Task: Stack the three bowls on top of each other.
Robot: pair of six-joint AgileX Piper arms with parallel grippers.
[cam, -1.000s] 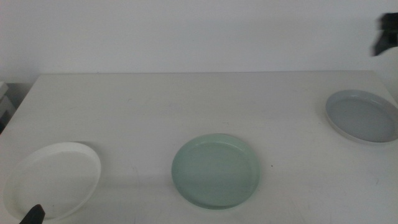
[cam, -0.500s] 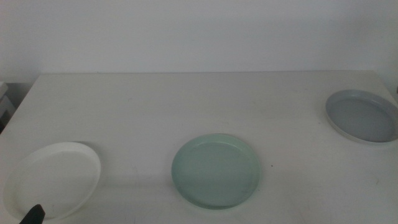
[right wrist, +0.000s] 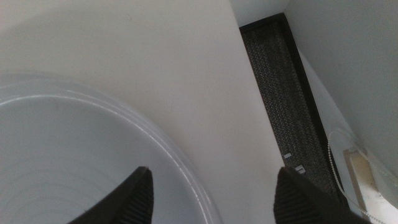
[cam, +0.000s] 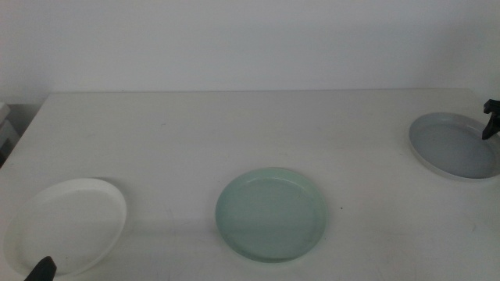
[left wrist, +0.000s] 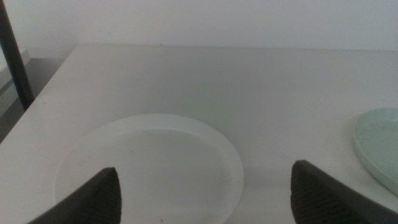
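Observation:
Three bowls lie apart on the white table: a white bowl (cam: 66,225) at the front left, a mint green bowl (cam: 271,213) in the front middle and a grey bowl (cam: 455,145) at the right. My right gripper (cam: 491,119) hangs at the grey bowl's right rim. In the right wrist view the right gripper (right wrist: 214,198) is open, and the grey bowl's (right wrist: 62,162) rim runs between its jaws. My left gripper (cam: 41,270) waits at the bottom left; the left gripper (left wrist: 205,199) is open above the white bowl (left wrist: 149,165), holding nothing.
The table's right edge lies close beside the grey bowl, with dark floor (right wrist: 280,93) beyond it. A dark post (left wrist: 13,56) stands off the table's left side. The mint green bowl (left wrist: 379,146) shows beside the white one in the left wrist view.
The right gripper, at the picture's top right a second ago and then out of view, has come down to the grey bowl's right rim. The left gripper and the bowls have not moved.

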